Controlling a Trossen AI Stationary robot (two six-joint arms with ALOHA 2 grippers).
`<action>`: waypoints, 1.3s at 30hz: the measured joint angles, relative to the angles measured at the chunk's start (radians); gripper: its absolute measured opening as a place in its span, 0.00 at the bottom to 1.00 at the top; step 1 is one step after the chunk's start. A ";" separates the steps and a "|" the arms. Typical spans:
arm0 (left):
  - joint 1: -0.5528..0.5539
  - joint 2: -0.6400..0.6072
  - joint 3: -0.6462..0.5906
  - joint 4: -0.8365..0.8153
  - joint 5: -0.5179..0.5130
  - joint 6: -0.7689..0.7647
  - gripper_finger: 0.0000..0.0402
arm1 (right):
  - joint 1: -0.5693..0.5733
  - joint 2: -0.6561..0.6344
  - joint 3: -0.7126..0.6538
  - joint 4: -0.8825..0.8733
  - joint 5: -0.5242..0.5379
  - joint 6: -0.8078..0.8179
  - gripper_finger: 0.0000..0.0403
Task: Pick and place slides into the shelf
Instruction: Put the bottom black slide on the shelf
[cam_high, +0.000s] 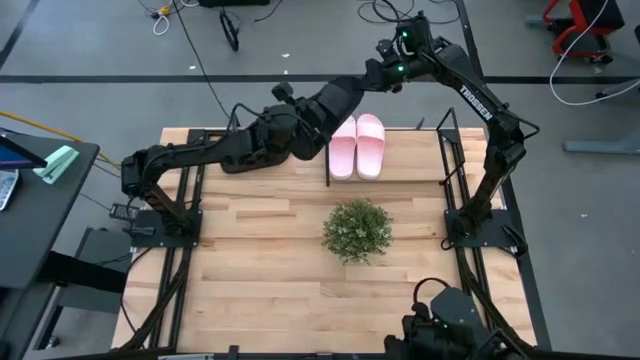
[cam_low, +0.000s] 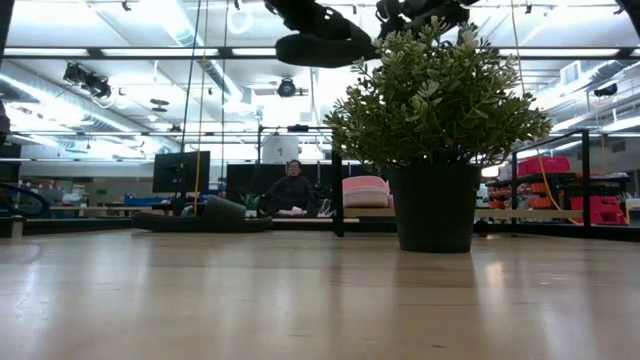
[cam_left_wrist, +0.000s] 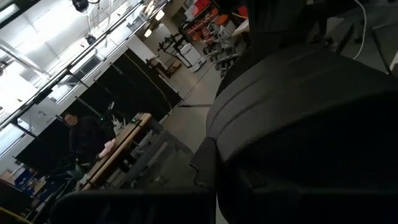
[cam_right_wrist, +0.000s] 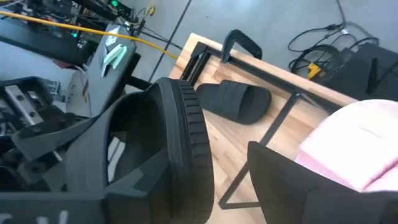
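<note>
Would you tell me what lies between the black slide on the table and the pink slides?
A thin black shelf bar stands between the black slide and pink slides, shown in the right wrist view.

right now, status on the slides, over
Left gripper up over shelf, black slide in it. Right gripper close by. Pink pair shelved. Second black slide lying flat.

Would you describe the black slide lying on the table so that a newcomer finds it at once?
At the far edge of the wooden table, two pink slides sit side by side. Beyond the black upright post beside them, a black slide lies flat on the wood. The only other black slide is up in the air.
</note>
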 joint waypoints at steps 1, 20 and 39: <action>0.005 0.002 0.002 0.000 0.001 -0.002 0.03 | -0.005 0.000 0.000 -0.001 0.002 -0.006 0.48; 0.074 0.001 0.003 -0.004 -0.009 -0.057 0.03 | -0.016 0.000 0.000 0.117 0.092 0.080 0.48; 0.094 0.016 0.004 0.040 0.052 -0.128 0.03 | 0.010 0.000 0.000 0.182 0.122 0.116 0.45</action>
